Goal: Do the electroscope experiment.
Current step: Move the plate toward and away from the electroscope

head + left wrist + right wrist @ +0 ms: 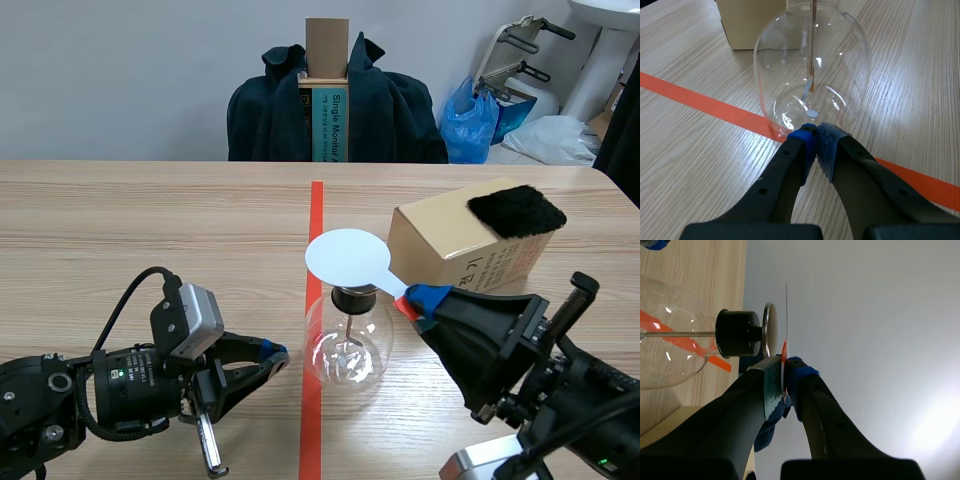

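The electroscope, a clear glass flask (348,348) with a black stopper (352,297), stands on the red tape line. A white round plate (347,257) hovers just over its top. My right gripper (415,298) is shut on the plate's red-tipped handle. In the right wrist view the plate (786,310) shows edge-on beside the electroscope's metal disc (769,329), between my fingers (784,365). My left gripper (272,355) is shut on nothing, its tips (815,134) just left of the flask. Foil leaves (810,86) hang inside.
A cardboard box (455,250) with a black fur pad (516,210) on top stands right of the flask, close behind my right gripper. An orange tape line (314,400) runs down the table's middle. A chair with a dark jacket (390,110) stands beyond the far edge.
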